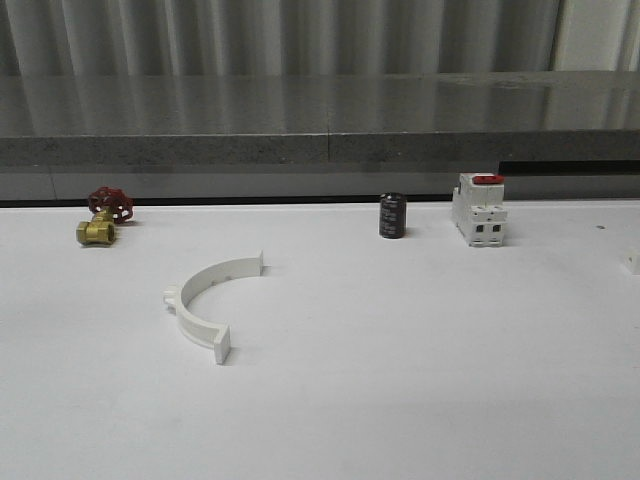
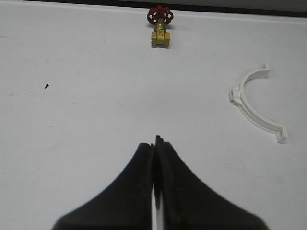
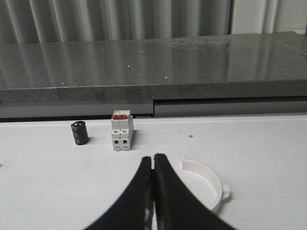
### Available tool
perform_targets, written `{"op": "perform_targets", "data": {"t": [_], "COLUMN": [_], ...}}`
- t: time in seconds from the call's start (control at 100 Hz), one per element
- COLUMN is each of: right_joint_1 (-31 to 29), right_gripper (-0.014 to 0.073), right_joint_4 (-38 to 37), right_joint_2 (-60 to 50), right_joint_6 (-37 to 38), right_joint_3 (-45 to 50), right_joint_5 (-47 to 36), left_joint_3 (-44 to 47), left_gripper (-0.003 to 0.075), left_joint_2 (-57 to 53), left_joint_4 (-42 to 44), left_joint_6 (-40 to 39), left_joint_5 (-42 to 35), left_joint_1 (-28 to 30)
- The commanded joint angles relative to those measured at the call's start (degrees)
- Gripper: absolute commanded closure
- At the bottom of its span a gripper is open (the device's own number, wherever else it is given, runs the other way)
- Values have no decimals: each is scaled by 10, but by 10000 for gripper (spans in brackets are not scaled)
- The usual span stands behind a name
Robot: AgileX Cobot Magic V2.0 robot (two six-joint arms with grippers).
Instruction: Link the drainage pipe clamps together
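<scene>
1. My left gripper (image 2: 154,143) was clenched on nothing, its black fingers pressed together above the bare white table (image 2: 72,120).
2. One clamp half (image 2: 256,103) lay flat ahead of that gripper and off to its right, well apart from it, with the brass valve with a red handwheel (image 2: 160,28) farther ahead.
3. My right gripper (image 3: 154,160) was likewise pinched closed and empty.
4. The second clamp half (image 3: 207,181) lay just beside its fingertips, slightly ahead and to the right, untouched.
5. The circuit breaker with a red switch (image 3: 121,132) and the black capacitor (image 3: 79,133) stood farther ahead, to the left.
6. By my reading, nothing was done yet: both halves lay apart and ungrasped, leaving picking up, aligning and joining them.
</scene>
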Motion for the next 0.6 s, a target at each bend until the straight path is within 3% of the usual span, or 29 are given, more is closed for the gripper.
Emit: {"op": "perform_targets", "data": {"t": [0.0, 0.17, 0.29, 0.59], "right_joint_1": [-2, -2, -2, -2], "right_gripper": [659, 659, 659, 657], "right_joint_4": [1, 1, 1, 3], "right_joint_2": [52, 167, 265, 429], "right_joint_6": [-2, -2, -2, -2], "right_joint_3": [-70, -204, -281, -356], "right_joint_5": [22, 188, 260, 260], "left_joint_3": [-15, -15, -15, -15], "left_gripper": [741, 741, 741, 741], "left_joint_2": [2, 2, 2, 2], "left_joint_4": [-7, -7, -7, -7], "left_joint_6": [1, 1, 1, 1], "left_joint_5": [-38, -38, -38, -38], "left_joint_1": [0, 0, 0, 0]}}
